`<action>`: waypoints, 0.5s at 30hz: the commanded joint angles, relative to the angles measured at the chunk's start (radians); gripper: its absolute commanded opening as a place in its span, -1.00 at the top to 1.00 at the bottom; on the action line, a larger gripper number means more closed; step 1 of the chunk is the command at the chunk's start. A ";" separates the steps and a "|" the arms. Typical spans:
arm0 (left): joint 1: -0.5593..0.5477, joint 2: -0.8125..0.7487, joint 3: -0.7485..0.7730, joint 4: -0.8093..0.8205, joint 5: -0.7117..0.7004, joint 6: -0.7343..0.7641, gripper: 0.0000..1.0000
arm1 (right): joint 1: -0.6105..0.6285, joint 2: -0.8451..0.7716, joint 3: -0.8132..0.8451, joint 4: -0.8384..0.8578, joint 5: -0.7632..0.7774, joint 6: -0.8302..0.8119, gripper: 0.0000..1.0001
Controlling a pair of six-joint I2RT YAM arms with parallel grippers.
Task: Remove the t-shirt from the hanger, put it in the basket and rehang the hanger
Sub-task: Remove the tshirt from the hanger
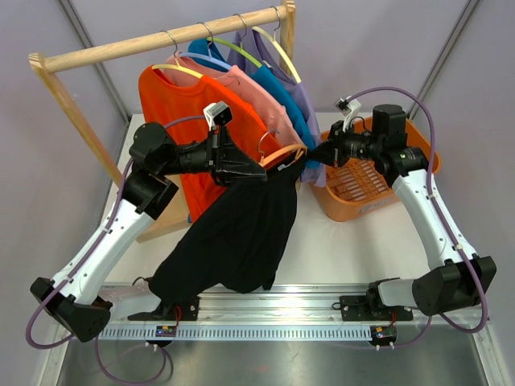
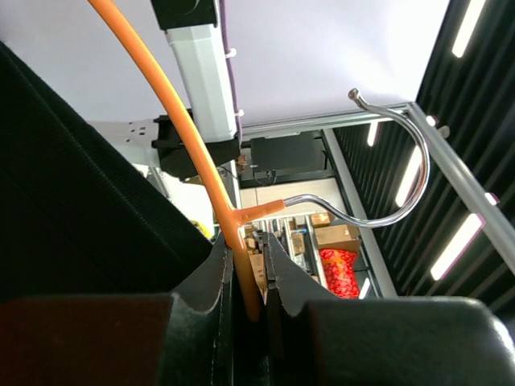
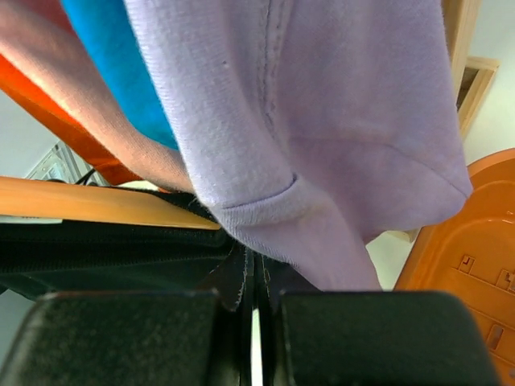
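A black t-shirt [image 1: 233,233] hangs from an orange hanger [image 1: 283,154] held in the air in front of the rack. My left gripper [image 1: 256,169] is shut on the hanger's neck, just below its metal hook [image 1: 264,142]. In the left wrist view the orange hanger [image 2: 241,265] sits between the closed fingers, with the hook [image 2: 402,185] to the right and the black t-shirt [image 2: 64,209] to the left. My right gripper [image 1: 315,155] is shut on the t-shirt's right shoulder edge. In the right wrist view the black t-shirt [image 3: 113,253] runs into the closed jaws under the hanger arm [image 3: 88,201].
A wooden rack [image 1: 161,40] holds orange [image 1: 185,104], pink, blue and purple [image 1: 298,88] shirts on hangers right behind. The purple shirt [image 3: 322,121] drapes against my right gripper. An orange basket [image 1: 370,181] stands to the right.
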 commanded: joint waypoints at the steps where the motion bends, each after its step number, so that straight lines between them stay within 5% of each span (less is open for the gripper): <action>1: -0.033 -0.142 0.255 0.698 0.193 -0.068 1.00 | -0.079 0.107 -0.086 -0.104 0.337 -0.132 1.00; 10: -0.033 -0.079 0.505 0.462 0.224 0.102 1.00 | -0.101 0.116 -0.136 -0.138 0.307 -0.181 1.00; 15: -0.032 -0.062 0.576 0.178 0.246 0.262 1.00 | -0.102 0.084 -0.142 -0.129 0.259 -0.199 1.00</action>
